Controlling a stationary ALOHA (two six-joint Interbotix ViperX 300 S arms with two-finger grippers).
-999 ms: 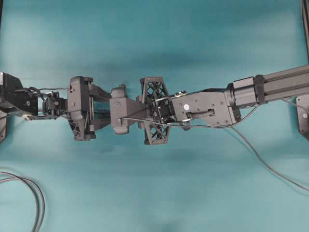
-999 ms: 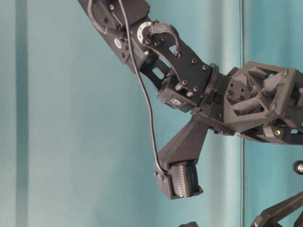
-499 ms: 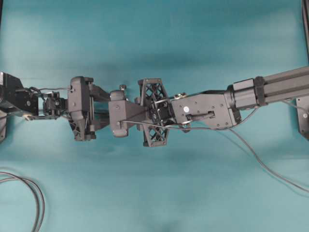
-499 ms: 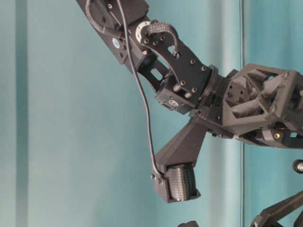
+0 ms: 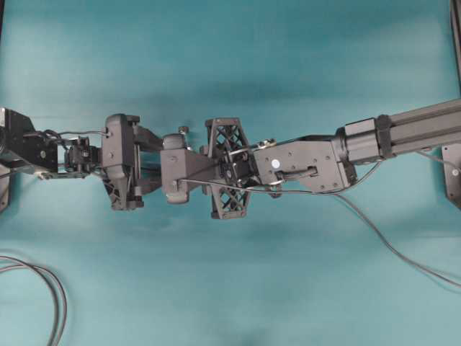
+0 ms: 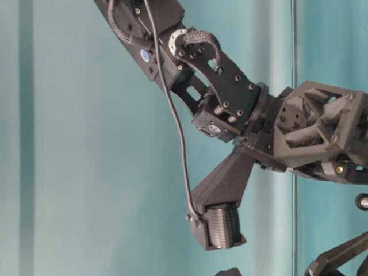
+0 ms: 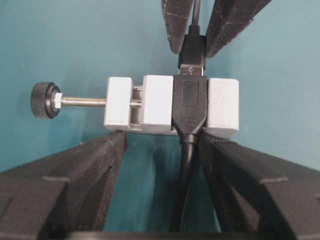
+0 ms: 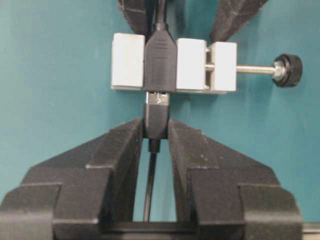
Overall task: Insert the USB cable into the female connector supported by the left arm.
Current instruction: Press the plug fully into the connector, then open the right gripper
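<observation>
Female connector (image 8: 175, 64) receiving USB cable (image 8: 156, 120) plug; silver tip partly showing.

- No legible text, number or brand in any view.
- Small round blue sticker (image 6: 145, 55) on right arm (image 6: 195, 75), table-level view: marking too small to read.
- Round white sticker (image 5: 274, 163) on same arm, overhead: blank.
</observation>
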